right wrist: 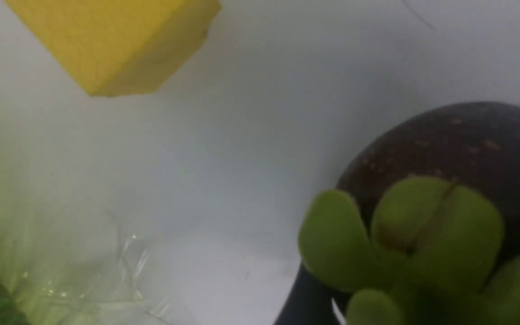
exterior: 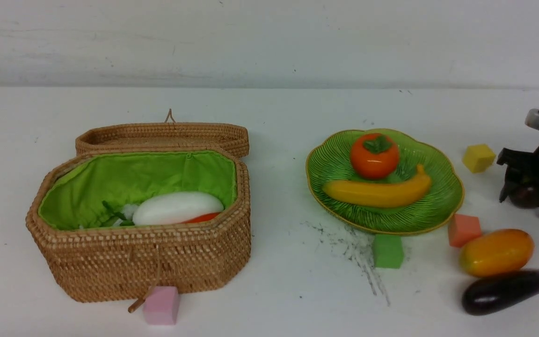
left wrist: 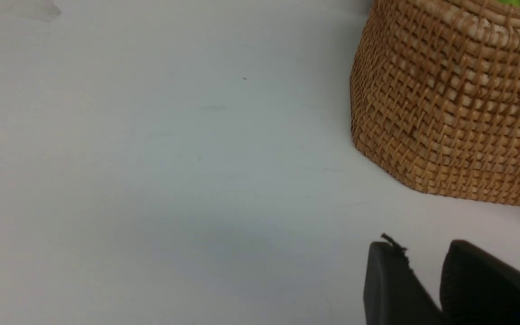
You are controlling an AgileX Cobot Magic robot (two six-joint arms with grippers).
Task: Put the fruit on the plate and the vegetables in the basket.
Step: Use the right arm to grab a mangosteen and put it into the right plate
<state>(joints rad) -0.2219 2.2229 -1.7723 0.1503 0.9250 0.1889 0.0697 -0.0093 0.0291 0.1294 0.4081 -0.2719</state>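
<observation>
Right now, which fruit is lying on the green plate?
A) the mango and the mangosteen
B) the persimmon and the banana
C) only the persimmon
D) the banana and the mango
B: the persimmon and the banana sit on the plate, while the mango lies off it, next to the eggplant.

On green scalloped plate [exterior: 438, 206]: orange persimmon [exterior: 374, 157] upright, just behind yellow banana [exterior: 377, 193] lying crosswise. Right of plate: dark mangosteen [exterior: 526, 196]; nearer, mango [exterior: 496, 252] beside purple eggplant [exterior: 503, 291]. Left of plate: open wicker basket [exterior: 110, 262] holding white radish [exterior: 178, 207] and red-orange carrot [exterior: 202, 217].
</observation>
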